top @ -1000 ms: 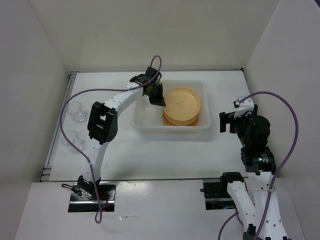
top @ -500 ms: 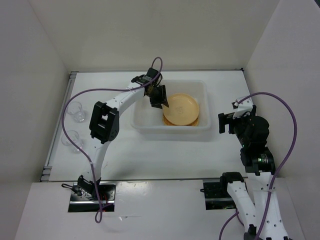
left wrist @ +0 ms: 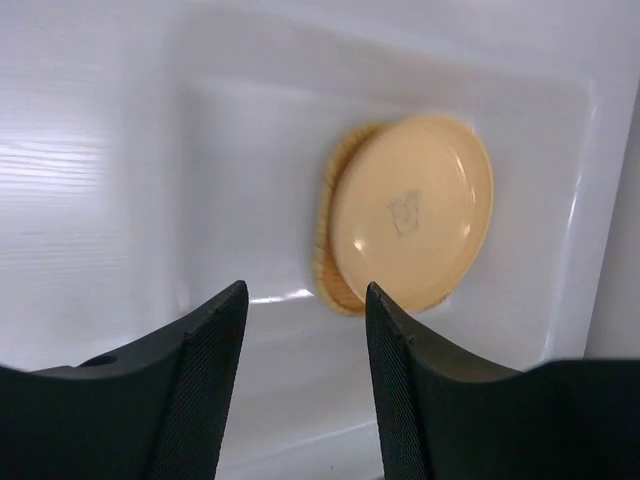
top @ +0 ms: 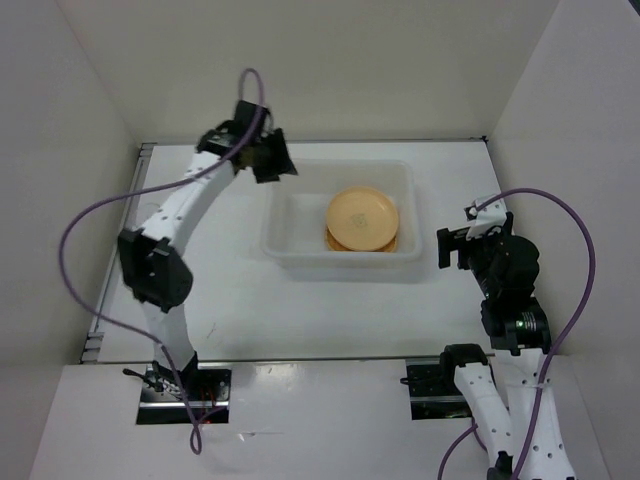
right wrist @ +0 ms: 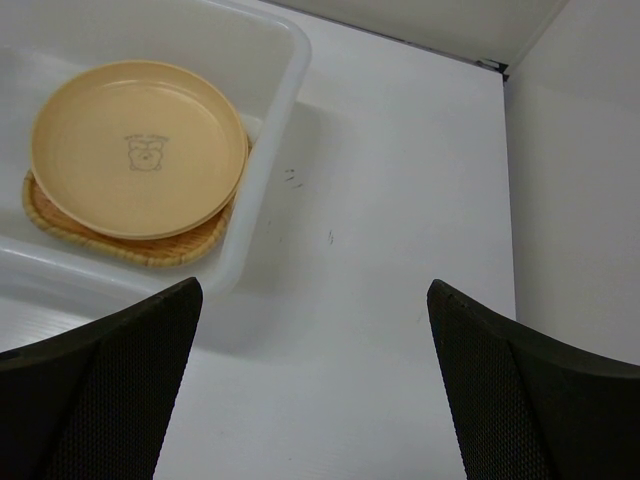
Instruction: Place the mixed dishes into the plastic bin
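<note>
The plastic bin (top: 290,240) sits mid-table. Inside it, toward its right end, a round yellow-tan plate (top: 362,216) lies flat on the square tan woven tray (top: 331,241). My left gripper (top: 274,163) hangs above the bin's back left corner, open and holding nothing. In the left wrist view its fingertips (left wrist: 303,292) frame the bin floor, with the plate (left wrist: 410,212) and the tray edge (left wrist: 324,250) beyond. My right gripper (top: 452,246) stands wide open and empty just right of the bin. The right wrist view (right wrist: 312,290) shows the plate (right wrist: 135,148), the tray (right wrist: 150,248) and the bin rim (right wrist: 276,118).
White walls close in the table on the left, back and right. The left arm's raised elbow (top: 153,268) and purple cable (top: 80,220) loop over the table's left side. Bare white tabletop (right wrist: 400,200) lies between the bin and the right wall.
The left gripper opened and let go of the plate, which settled flat on the tray. The left arm then rose and swung back to the bin's back left corner. The right arm stayed put.
</note>
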